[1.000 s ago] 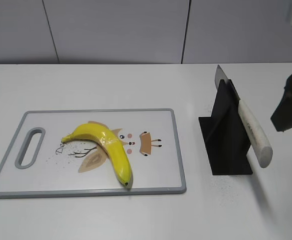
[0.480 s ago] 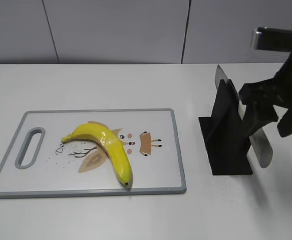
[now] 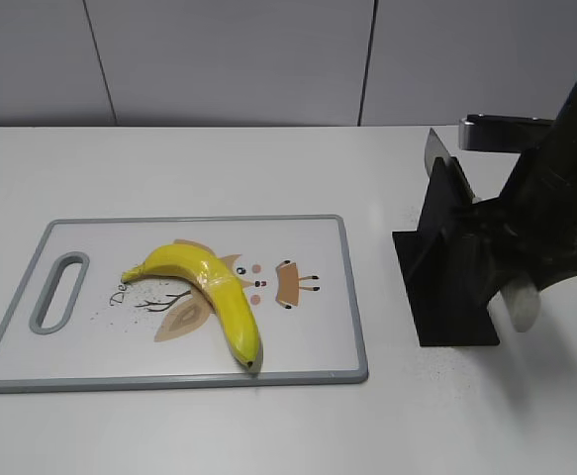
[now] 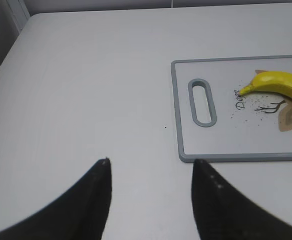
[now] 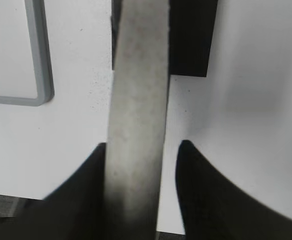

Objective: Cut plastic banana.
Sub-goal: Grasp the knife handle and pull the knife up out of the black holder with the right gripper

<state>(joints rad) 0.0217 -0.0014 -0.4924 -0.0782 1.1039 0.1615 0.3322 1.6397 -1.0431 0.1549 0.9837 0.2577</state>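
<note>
A yellow plastic banana (image 3: 214,287) lies on the white cutting board (image 3: 308,237) and also shows in the left wrist view (image 4: 281,85). A knife (image 3: 434,148) with a cream handle (image 5: 138,100) rests slanted in a black stand (image 3: 446,267). My right gripper (image 5: 143,147) is open and straddles the handle. Its left finger is against the handle and its right finger stands apart from it. In the exterior view the right arm (image 3: 555,198) covers most of the handle. My left gripper (image 4: 151,162) is open and empty over bare table, left of the board (image 4: 178,115).
The board has a grey rim and a handle slot (image 3: 58,290) at its left end. Its near right corner (image 5: 40,75) shows in the right wrist view, left of the black stand (image 5: 191,40). A grey wall runs behind the table.
My right arm has come in from the right edge and moved down over the knife handle, with its fingers now on both sides of it. The banana and board have not moved.
</note>
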